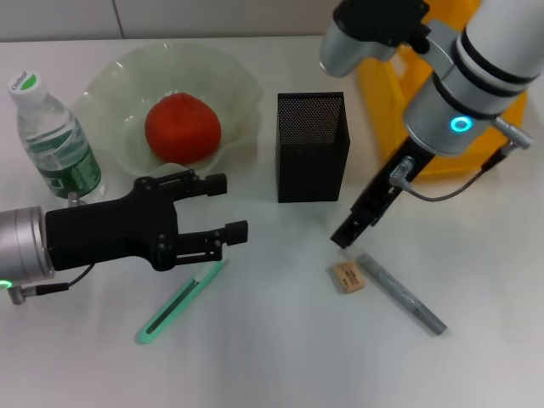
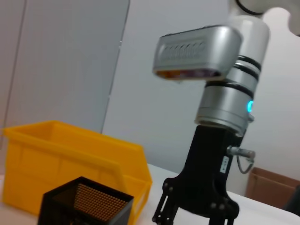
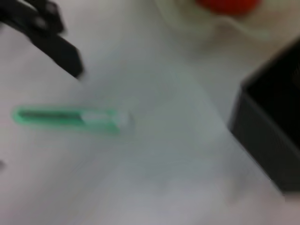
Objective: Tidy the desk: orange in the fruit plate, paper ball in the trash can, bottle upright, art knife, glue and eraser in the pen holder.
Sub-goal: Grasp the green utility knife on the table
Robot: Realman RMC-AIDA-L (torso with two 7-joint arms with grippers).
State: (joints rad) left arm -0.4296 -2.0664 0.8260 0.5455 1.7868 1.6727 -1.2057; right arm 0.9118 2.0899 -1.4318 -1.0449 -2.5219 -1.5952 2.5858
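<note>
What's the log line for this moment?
left tool open, above art knife | right tool above eraser, glue | orange in fruit plate | bottle upright | pen holder unfilled

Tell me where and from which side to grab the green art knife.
Grip the art knife across its narrow width near mid-length, coming straight down from above. It lies flat on the table, long and thin, just below the open left gripper, so only its slim sides offer purchase.

White desk (image 1: pixel 280 357), pale wall (image 2: pixel 61 61) behind, brown cardboard box (image 2: pixel 269 187) at the far edge
</note>
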